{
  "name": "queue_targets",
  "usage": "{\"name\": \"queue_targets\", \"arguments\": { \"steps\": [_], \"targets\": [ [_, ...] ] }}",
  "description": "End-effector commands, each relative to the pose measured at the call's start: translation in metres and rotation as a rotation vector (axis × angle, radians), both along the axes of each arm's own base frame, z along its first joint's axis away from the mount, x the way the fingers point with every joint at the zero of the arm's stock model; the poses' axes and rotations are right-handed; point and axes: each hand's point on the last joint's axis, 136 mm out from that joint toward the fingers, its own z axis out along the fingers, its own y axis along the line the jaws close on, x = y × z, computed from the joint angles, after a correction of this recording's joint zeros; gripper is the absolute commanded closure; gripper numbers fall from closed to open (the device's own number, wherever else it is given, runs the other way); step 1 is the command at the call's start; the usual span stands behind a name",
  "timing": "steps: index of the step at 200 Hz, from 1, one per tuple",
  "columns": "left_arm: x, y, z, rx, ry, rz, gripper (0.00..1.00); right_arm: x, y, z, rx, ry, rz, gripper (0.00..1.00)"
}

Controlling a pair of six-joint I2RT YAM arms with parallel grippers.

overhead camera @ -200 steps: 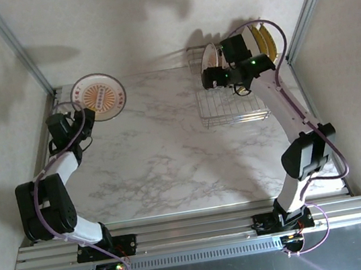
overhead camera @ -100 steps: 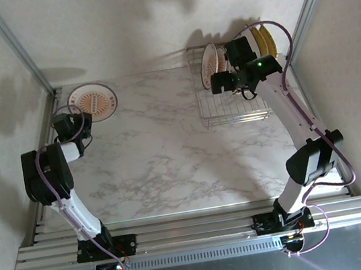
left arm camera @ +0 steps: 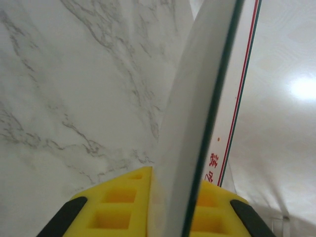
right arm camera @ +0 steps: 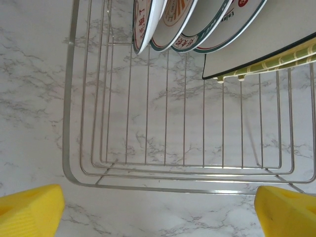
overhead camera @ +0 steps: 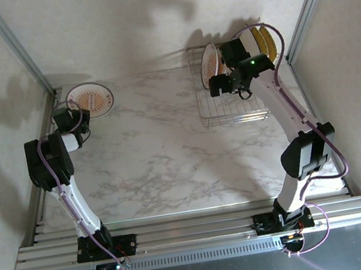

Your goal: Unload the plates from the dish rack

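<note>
Far left first: the left gripper [overhead camera: 68, 119] is clamped on the rim of a round plate [overhead camera: 90, 99], held at the far left corner of the bench [overhead camera: 162, 151]. It looks mid-placement, so next comes lower and release. Over right, the right gripper [right arm camera: 158, 207] hovers spread wide above the dish rack [right arm camera: 74, 98], touching nothing. The plates [right arm camera: 170, 19] stand at its far end, and it looks to be lining up another pick.

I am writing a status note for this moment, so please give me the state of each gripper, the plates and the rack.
left gripper: shut, gripping one plate by its rim.
held round plate: out of the rack, clamped edge-on.
right gripper: open, holding nothing, above the rack.
dish rack: partly loaded, near part bare.
racked round plates: standing, leaning together, untouched.
square plates: standing beside them, untouched.
</note>
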Motion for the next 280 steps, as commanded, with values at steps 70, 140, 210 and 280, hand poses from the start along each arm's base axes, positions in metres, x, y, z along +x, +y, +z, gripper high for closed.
{"name": "queue_targets", "arguments": {
  "steps": [70, 140, 210, 280],
  "targets": [
    [0.0, 0.02, -0.016, 0.036, 0.1, 0.062, 1.0, 0.003, 0.005, 0.008, 0.001, -0.004, 0.021, 0.01],
    [-0.019, 0.034, -0.03, 0.202, 0.247, 0.065, 0.65, 0.0, 0.006, 0.006, 0.011, -0.008, 0.025, 0.01],
    [-0.037, 0.046, -0.022, 0.434, 0.388, 0.046, 0.3, -0.006, 0.004, 0.008, 0.017, -0.019, 0.024, 0.01],
    [-0.072, 0.042, 0.017, 0.709, 0.512, -0.037, 0.0, -0.01, 0.003, 0.008, 0.022, -0.015, 0.024, 0.01]
  ]
}}
